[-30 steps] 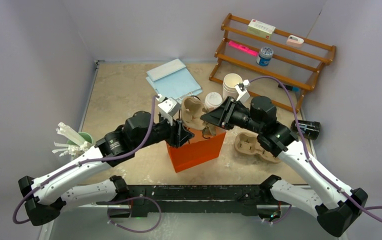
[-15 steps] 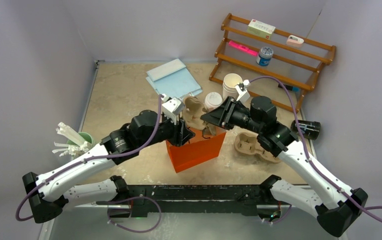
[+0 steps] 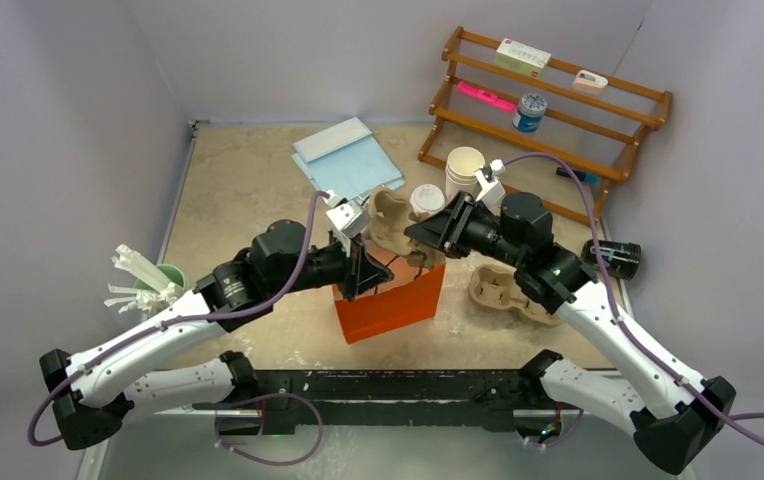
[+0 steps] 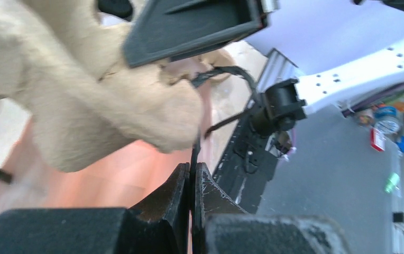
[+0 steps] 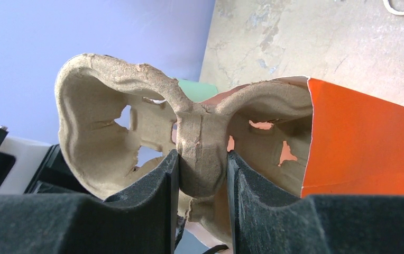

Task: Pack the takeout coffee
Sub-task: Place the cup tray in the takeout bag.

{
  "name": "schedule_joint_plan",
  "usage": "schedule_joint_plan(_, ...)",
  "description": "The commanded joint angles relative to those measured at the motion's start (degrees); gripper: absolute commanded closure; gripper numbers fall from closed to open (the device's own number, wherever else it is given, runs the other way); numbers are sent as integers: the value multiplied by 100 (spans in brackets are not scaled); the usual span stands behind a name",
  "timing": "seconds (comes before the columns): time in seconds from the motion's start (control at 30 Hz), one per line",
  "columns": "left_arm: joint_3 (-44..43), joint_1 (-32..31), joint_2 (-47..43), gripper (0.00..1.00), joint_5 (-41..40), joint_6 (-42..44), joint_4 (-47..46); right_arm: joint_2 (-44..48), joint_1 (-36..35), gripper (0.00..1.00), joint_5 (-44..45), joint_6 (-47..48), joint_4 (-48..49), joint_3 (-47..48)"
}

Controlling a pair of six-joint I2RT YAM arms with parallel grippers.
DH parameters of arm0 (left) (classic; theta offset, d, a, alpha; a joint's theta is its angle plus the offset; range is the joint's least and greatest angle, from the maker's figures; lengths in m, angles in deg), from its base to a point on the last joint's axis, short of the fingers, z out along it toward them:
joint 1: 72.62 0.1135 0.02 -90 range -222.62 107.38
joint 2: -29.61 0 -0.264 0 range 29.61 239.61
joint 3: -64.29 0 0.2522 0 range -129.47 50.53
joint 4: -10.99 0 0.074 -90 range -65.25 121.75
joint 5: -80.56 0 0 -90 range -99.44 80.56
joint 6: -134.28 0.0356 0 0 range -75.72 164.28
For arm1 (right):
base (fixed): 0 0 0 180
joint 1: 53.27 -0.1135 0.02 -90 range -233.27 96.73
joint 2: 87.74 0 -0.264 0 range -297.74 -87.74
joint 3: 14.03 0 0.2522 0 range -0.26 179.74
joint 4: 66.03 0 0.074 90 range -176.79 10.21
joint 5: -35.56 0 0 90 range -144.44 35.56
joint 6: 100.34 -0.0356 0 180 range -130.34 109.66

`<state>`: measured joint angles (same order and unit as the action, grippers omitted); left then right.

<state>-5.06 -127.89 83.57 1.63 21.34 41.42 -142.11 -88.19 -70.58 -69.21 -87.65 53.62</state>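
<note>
One black paper cup lies on its side at the table's right edge, away from both grippers; no black lids show. An orange paper bag stands open at the centre. My left gripper is shut on the bag's thin black handle at the bag's left rim. My right gripper is shut on the middle ridge of a brown pulp carrier and holds it tilted over the bag's mouth. The carrier also shows in the left wrist view.
A second pulp carrier lies right of the bag. Stacked white cups and a white lidded cup stand behind it. Blue napkins lie at the back, a green cup of stirrers at the left, a wooden rack at the back right.
My left arm moved slightly, and its gripper closed on the bag's handle. My right gripper and the carrier stayed almost still.
</note>
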Motion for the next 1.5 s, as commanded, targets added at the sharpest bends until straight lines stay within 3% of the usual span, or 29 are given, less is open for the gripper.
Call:
schedule_joint_plan(0.0,24,-28,-127,100,1147,97,-631,-55,2,73,152,201,-206,217)
schedule_joint_plan(0.37,180,-28,-421,99,1728,237,-852,-282,3,73,-52,725,-564,389)
schedule_joint_plan(0.57,309,-28,-484,89,1925,263,-961,-256,2,72,-195,764,-438,346)
schedule_joint_plan(0.8,16,-28,-854,60,632,106,-241,-591,2,71,-107,1677,-1156,877)
schedule_joint_plan(1.1,-337,-28,-1369,54,-118,-305,547,-645,-17,71,34,2168,-1674,1165)
schedule_joint_plan(1.23,-579,-28,-1228,54,-894,-639,1371,-670,-108,71,139,2351,-1850,1308)
schedule_joint_plan(1.47,-460,-28,-865,50,-1096,-1223,1832,-818,-507,70,545,2709,-2146,1643)
